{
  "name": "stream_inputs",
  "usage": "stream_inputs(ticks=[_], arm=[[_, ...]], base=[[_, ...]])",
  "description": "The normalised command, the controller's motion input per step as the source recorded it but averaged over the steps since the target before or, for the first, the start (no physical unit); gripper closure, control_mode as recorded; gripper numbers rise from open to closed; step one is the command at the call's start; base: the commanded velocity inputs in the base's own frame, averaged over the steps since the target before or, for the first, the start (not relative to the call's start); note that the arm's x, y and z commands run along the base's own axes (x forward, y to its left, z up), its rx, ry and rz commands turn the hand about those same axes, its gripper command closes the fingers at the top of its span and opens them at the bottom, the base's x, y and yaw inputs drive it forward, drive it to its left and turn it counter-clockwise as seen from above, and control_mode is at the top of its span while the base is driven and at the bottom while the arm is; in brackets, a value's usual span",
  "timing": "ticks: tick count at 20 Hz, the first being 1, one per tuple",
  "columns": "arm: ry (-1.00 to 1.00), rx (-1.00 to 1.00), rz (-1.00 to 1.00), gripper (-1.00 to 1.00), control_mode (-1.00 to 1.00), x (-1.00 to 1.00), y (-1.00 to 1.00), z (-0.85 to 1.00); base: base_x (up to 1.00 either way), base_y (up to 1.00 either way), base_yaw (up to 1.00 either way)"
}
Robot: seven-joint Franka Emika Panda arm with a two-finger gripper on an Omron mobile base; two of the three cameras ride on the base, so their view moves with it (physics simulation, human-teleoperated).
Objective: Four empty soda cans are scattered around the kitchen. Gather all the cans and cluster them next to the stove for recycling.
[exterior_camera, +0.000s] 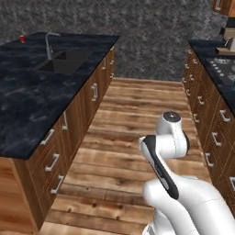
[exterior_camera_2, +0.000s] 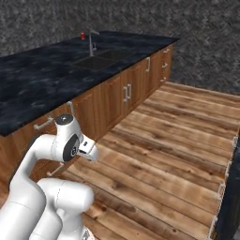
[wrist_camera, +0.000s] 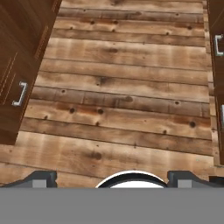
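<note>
The gripper (wrist_camera: pixel 112 179) is standing wide open and holding nothing, pointing down at the wooden floor (wrist_camera: pixel 122 105) between the cabinets. Far ahead to its left, the island counter (exterior_camera: pixel 27 92) is carrying the sink (exterior_camera: pixel 62 62); the stove (exterior_camera: pixel 225 62) is lying ahead to its right. One red soda can (exterior_camera: pixel 22 38) is waiting beyond the sink, well apart from the stove, so gathering seems hardly begun.

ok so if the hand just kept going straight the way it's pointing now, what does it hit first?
The wooden plank floor. The open hand looks down the aisle between the two cabinet runs, holding nothing, and nothing stands between its fingertips and the boards. Depth is hard to judge, but the way looks free until the floor.
</note>
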Motion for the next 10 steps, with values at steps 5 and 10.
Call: stream_inputs(ticks=[5,10], arm=[[0.0,0.0,0.0,-1.0,1.0,0.0,0.0,0.0],[0.0,0.0,0.0,-1.0,1.0,0.0,0.0,0.0]], base=[[-0.43,0.61,-0.01],[-0.25,0.68,0.0]])
